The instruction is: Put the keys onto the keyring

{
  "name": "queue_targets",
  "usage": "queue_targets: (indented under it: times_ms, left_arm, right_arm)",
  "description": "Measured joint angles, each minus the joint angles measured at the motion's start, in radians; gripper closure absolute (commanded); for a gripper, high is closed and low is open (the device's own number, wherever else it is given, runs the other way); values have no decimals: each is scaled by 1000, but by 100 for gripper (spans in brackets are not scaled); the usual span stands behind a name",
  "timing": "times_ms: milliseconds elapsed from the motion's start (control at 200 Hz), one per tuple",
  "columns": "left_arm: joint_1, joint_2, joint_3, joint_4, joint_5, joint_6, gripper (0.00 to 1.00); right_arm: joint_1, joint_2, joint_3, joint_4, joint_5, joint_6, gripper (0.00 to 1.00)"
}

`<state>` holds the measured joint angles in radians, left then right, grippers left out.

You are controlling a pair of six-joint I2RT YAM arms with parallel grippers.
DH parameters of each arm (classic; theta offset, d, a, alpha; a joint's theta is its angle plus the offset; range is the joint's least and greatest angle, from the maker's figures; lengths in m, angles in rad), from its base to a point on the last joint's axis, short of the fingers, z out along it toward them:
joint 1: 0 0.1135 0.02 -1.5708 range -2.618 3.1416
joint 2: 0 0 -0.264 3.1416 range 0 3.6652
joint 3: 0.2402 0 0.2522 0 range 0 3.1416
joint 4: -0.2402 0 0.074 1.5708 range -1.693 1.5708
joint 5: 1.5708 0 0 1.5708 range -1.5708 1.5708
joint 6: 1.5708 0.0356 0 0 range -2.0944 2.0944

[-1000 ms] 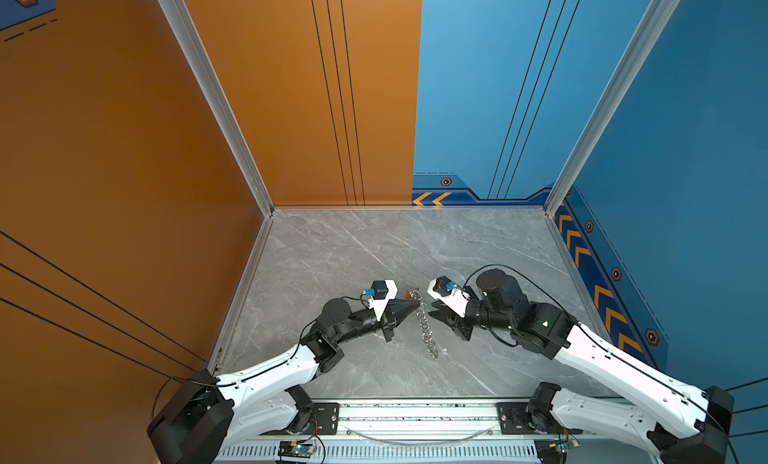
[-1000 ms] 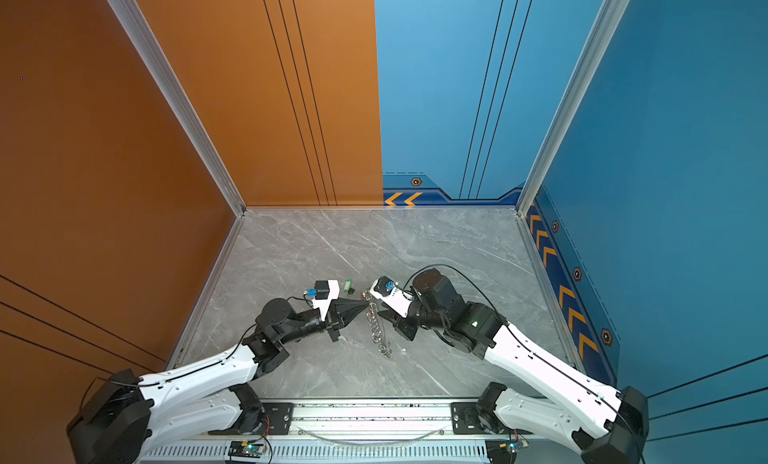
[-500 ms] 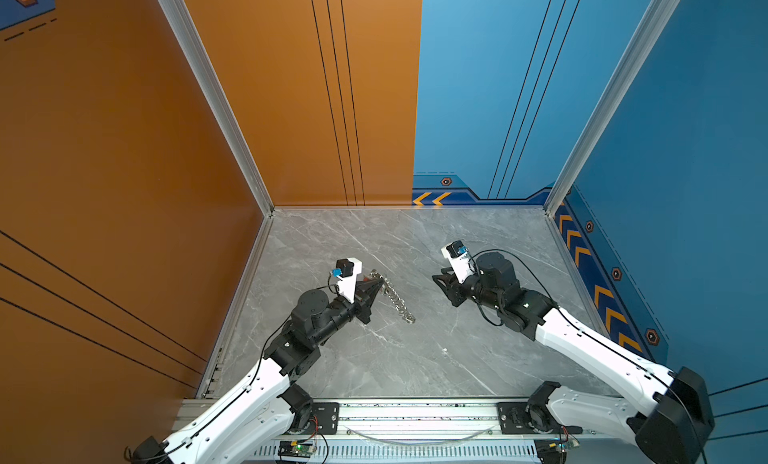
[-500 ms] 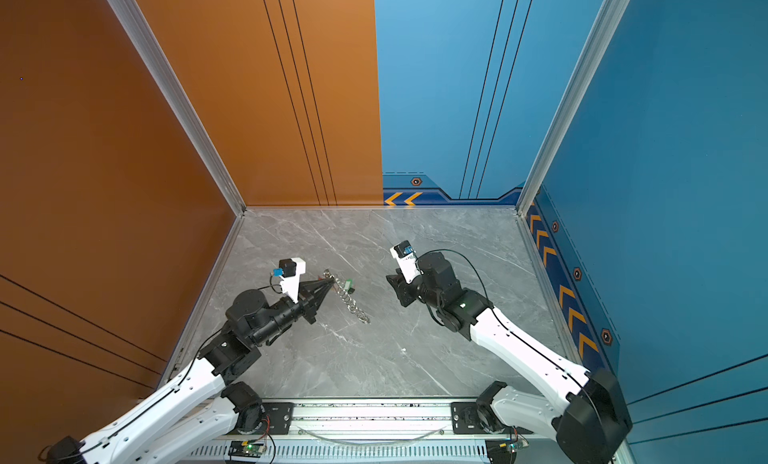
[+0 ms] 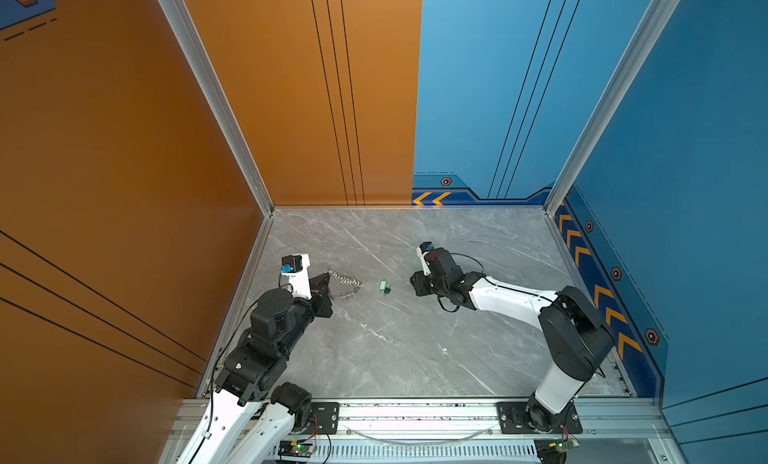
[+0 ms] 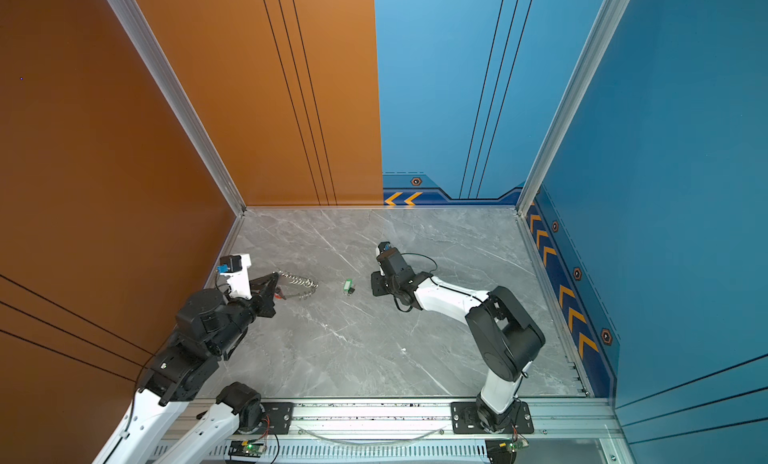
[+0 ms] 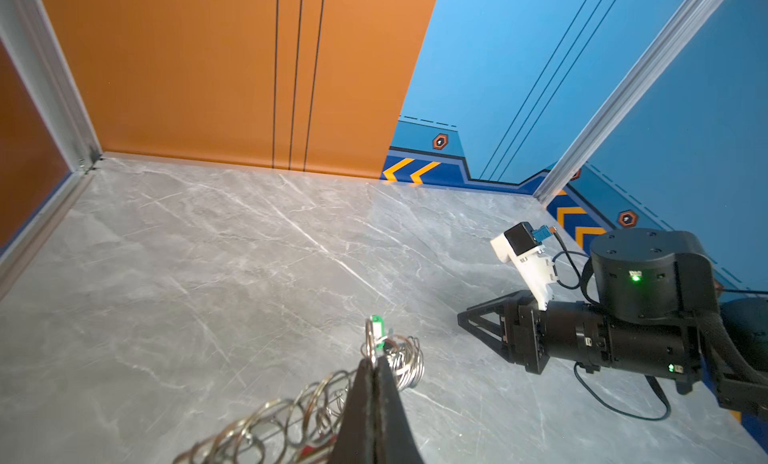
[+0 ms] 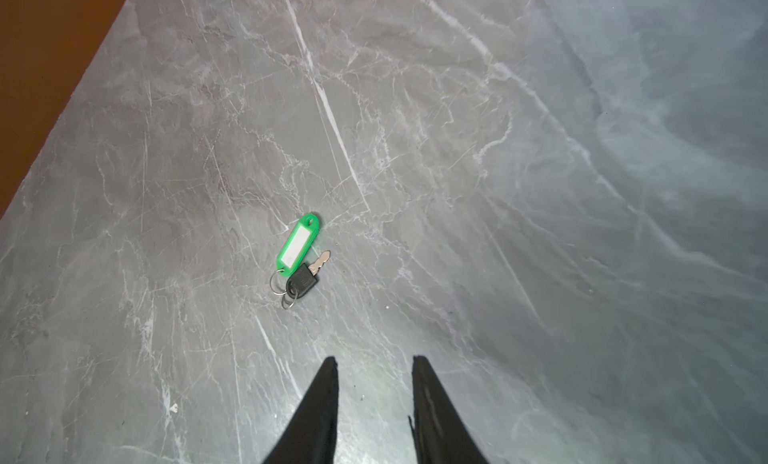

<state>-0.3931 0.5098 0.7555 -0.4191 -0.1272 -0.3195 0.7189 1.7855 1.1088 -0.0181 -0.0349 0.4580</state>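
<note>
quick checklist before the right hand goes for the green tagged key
1. The left hand shut on the keyring: ok.
2. The right hand open and empty: ok.
3. The green-tagged key lying loose on the table, apart from the keyring: ok.
4. The right hand directly over the key: not ok, the key lies beyond its fingertips.
5. Bare table between the right hand and the key: ok.
6. A ring on the keyring spread open for threading: cannot tell.

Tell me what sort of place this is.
Probably a robot lab work cell: a marble-look tabletop walled by orange panels and blue panels, a left arm and right arm bolted to an aluminium rail, a green-tagged key laid out.
</note>
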Motion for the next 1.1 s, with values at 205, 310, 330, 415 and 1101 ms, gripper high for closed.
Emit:
queue_targets:
  times_ms: [205,310,330,415,1101]
  left_arm:
    - [2,-63,0,-61,-45,42,100]
    - [5,-76,0,-81,-57,68,100]
    - [6,-77,0,-83,-58,70,100]
    - [6,-89,-1,-87,-63,87,100]
    - [64,-114,-14,-88,-63,98,100]
  right_arm:
    - [86,136,136,-54,27,31,64]
    - [119,187,201,-95,48,32,62]
    - [122,195,212,-101,53,32,61]
    - [128,229,264,-137,72,27,59]
    - [121,547,707,-430,266,-128,39]
